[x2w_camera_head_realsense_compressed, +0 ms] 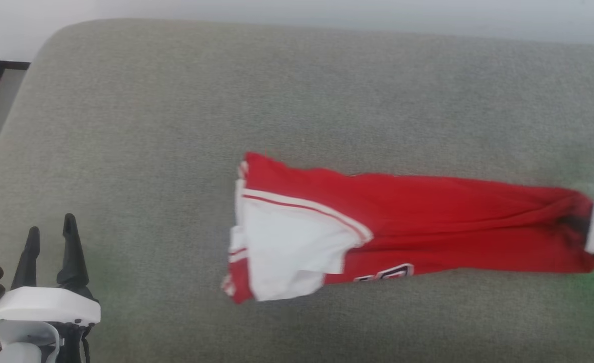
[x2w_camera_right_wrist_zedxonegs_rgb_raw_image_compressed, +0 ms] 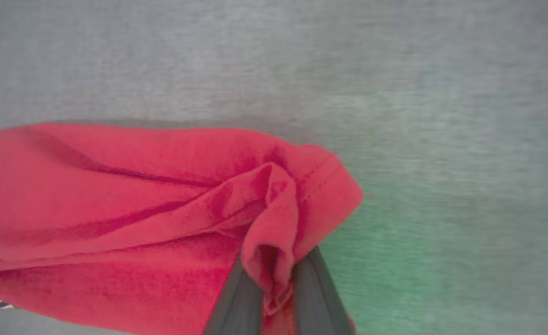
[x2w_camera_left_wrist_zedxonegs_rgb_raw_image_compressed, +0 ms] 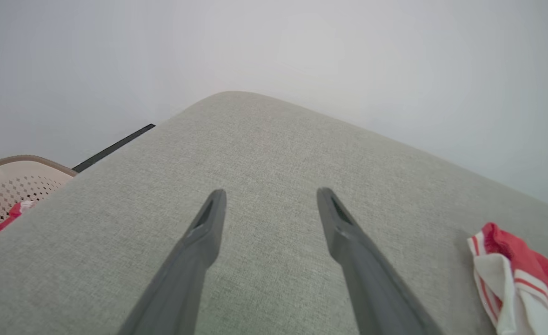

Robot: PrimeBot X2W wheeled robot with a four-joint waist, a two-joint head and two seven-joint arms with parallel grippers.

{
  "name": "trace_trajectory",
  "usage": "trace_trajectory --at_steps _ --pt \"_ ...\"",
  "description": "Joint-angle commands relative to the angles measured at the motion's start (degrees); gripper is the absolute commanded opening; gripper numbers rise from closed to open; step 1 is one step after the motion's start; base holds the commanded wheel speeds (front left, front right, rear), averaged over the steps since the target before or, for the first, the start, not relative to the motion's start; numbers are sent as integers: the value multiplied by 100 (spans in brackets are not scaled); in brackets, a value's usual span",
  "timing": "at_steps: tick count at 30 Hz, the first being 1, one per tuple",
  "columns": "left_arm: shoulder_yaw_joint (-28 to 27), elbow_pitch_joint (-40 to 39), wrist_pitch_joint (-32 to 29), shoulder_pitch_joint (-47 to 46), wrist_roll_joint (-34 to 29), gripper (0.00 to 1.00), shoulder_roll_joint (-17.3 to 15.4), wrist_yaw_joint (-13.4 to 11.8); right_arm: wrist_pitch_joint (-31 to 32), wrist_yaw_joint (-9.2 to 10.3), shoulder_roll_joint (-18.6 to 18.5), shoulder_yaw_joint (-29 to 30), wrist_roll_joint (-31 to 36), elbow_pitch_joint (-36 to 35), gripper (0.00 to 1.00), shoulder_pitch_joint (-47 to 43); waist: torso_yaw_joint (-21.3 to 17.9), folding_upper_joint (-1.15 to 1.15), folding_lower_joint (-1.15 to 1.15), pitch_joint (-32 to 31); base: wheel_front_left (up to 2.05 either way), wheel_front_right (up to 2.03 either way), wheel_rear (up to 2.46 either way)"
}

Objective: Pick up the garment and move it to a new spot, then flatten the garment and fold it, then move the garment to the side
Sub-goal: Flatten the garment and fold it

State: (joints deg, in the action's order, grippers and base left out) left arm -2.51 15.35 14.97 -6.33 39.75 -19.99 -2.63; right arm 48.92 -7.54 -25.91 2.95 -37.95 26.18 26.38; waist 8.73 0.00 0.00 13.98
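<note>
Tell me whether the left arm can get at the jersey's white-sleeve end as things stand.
Probably yes: the left gripper stands open, and only bare grey cushion lies between it and the sleeve end of the garment. Nothing blocks the way.

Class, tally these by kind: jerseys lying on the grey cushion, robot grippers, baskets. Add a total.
Red jersey on the grey cushion: 1
Grippers, left gripper and right gripper: 2
Beige perforated basket: 1
Total: 4
</note>
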Motion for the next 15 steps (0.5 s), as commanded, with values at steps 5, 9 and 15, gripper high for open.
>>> trace_trajectory --at_steps 5,9,15 --pt "-132 116 23 -180 -233 100 134 198 -106 9 -427 600 317 295 0 165 -222 0 0 128 0 0 0" --pt "-156 194 22 -295 -349 100 166 287 -208 8 -680 977 575 630 0 221 -322 0 0 171 0 0 0" --pt "-222 260 23 -431 -410 100 196 383 -267 6 -796 1207 811 941 0 410 -465 0 0 232 0 0 0"
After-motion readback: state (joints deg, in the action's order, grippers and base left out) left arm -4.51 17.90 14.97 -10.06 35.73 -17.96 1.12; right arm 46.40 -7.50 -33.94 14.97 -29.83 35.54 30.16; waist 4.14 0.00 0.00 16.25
